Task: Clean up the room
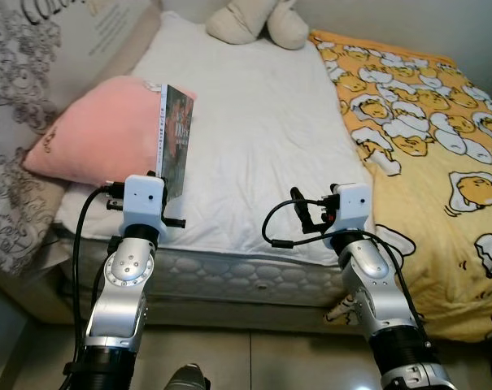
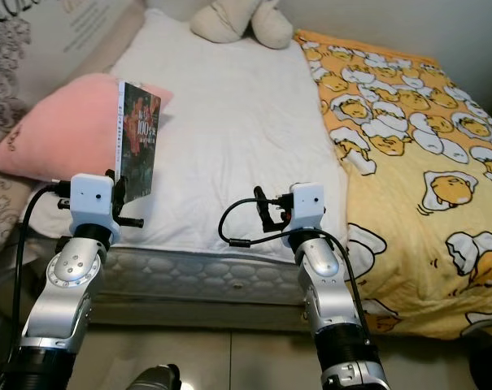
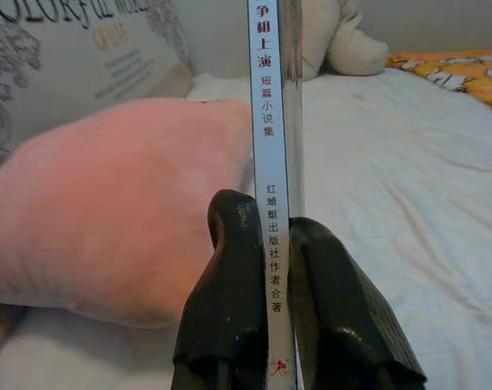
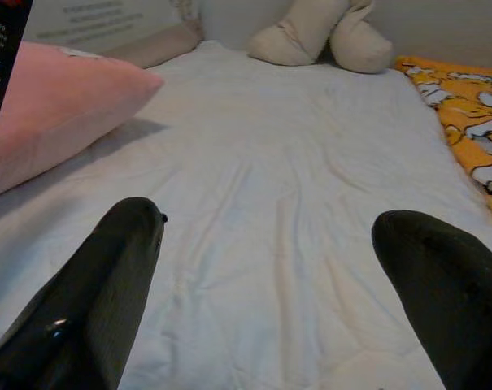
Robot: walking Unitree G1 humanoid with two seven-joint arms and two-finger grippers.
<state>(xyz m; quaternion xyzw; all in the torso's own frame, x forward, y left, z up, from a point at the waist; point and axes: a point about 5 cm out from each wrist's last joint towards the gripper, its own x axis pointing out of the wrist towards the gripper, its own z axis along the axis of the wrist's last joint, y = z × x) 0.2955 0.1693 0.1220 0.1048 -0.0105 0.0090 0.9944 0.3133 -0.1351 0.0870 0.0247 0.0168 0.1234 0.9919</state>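
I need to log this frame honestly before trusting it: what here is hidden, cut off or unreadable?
- Book front cover: seen at a slant in the eye views, title too small to read; the left wrist view shows its spine alone.
- Left gripper: its fingers cover part of the book's covers.
- Pillow: partly behind the book.
- Plush toy: top cut by the frame edge.
- Right gripper: open over the white sheet.

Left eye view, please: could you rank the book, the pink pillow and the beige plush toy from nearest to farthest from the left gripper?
1. The book: held upright in the left gripper, over the near left part of the bed.
2. The pink pillow: just beyond the book, on the robot's left.
3. The beige plush toy: at the far head of the bed, clearly farthest.
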